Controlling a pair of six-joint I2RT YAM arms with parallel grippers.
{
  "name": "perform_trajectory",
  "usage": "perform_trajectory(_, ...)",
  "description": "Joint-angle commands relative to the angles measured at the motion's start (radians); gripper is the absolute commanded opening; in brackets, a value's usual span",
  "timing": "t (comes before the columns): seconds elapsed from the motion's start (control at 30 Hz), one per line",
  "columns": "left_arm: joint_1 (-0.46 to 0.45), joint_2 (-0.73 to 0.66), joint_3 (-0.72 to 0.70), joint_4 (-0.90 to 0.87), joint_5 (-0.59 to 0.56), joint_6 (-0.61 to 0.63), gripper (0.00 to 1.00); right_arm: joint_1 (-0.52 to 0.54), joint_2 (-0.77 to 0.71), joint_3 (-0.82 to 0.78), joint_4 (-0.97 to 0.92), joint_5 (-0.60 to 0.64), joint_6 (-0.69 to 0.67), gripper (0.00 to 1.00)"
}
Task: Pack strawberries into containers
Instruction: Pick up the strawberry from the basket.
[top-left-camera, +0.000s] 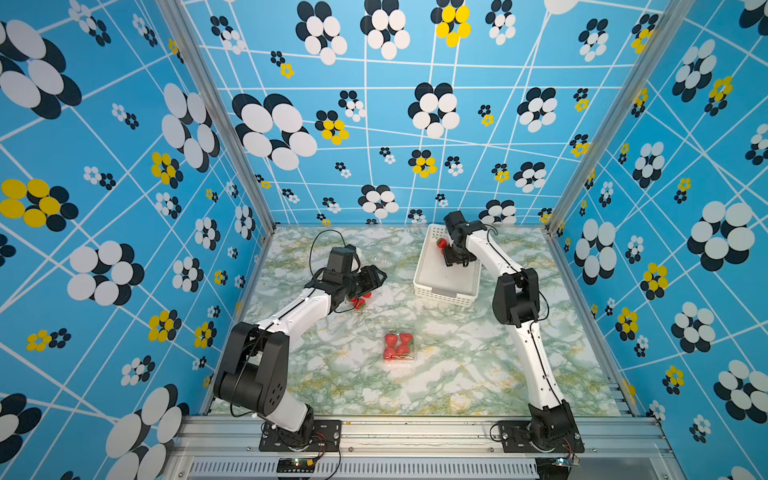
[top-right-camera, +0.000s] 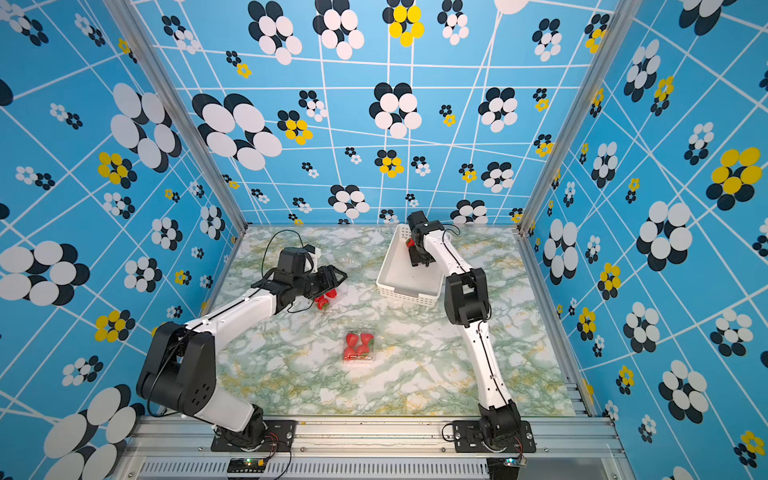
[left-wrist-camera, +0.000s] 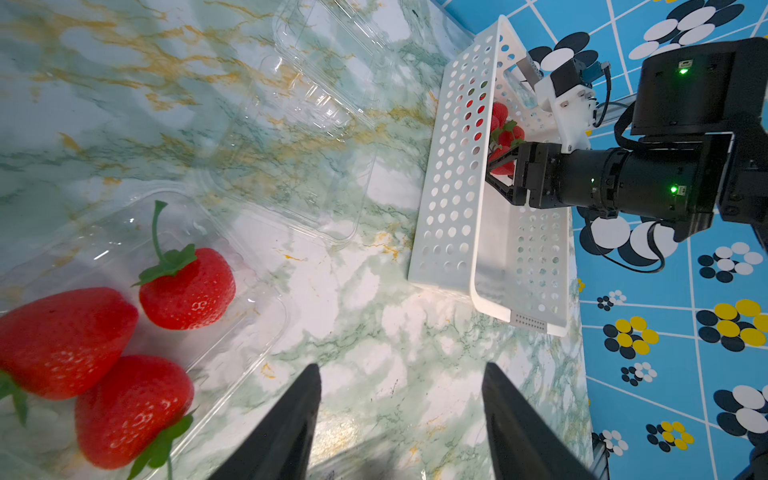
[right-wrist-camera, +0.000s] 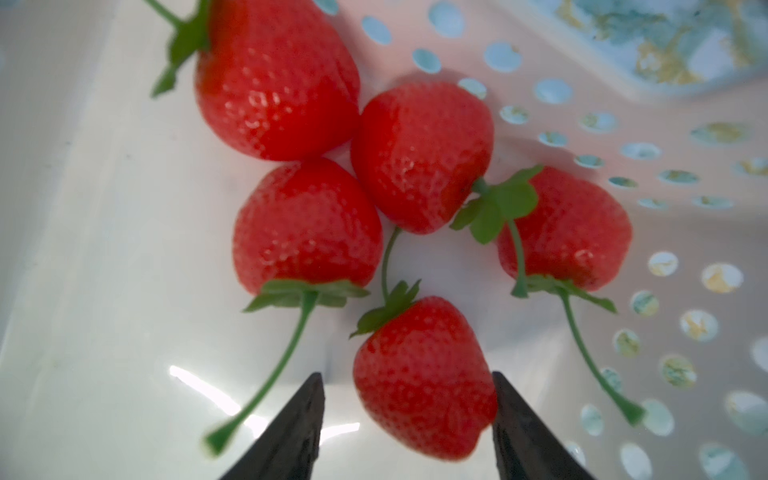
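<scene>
Strawberries (right-wrist-camera: 307, 224) lie five together at one end of the white perforated basket (right-wrist-camera: 665, 174), where we see the right gripper (right-wrist-camera: 406, 375) standing open astride one strawberry (right-wrist-camera: 419, 382), with a gap showing at one finger. In both top views that gripper is masked by its own wrist, and the left arm (top-left-camera: 299, 307) covers most of a clear container (left-wrist-camera: 257, 299). The left wrist view shows three strawberries in it, one cut off by the frame. Just beside it an empty clear container (left-wrist-camera: 299, 166), lid open, barely shows against the marble table (top-left-camera: 457, 365). A third container (top-left-camera: 399, 359), mid-table, holds four. The left gripper (left-wrist-camera: 401, 367) hangs open over bare marble, holding nothing.
</scene>
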Motion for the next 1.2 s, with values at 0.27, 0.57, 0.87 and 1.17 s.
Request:
perform_trajectory(0.27, 0.013, 0.013, 0.035, -0.027, -0.005, 0.011, 0.63, -0.013, 0.059, 0.051, 0.052, -0.073, 0.002, 0.64)
perform_trajectory(0.57, 0.021, 0.003, 0.028, -0.031, -0.006, 0.014, 0.63, -0.013, 0.081, 0.078, 0.034, -0.093, 0.020, 0.61)
perform_trajectory(0.87, 0.024, 0.006, 0.020, -0.020, -0.001, 0.010, 0.63, -0.013, 0.063, 0.045, 0.010, -0.107, 0.025, 0.49)
perform_trajectory(1.17, 0.027, 0.004, 0.008, -0.008, 0.002, 0.005, 0.63, -0.013, 0.046, 0.020, 0.010, -0.111, 0.041, 0.32)
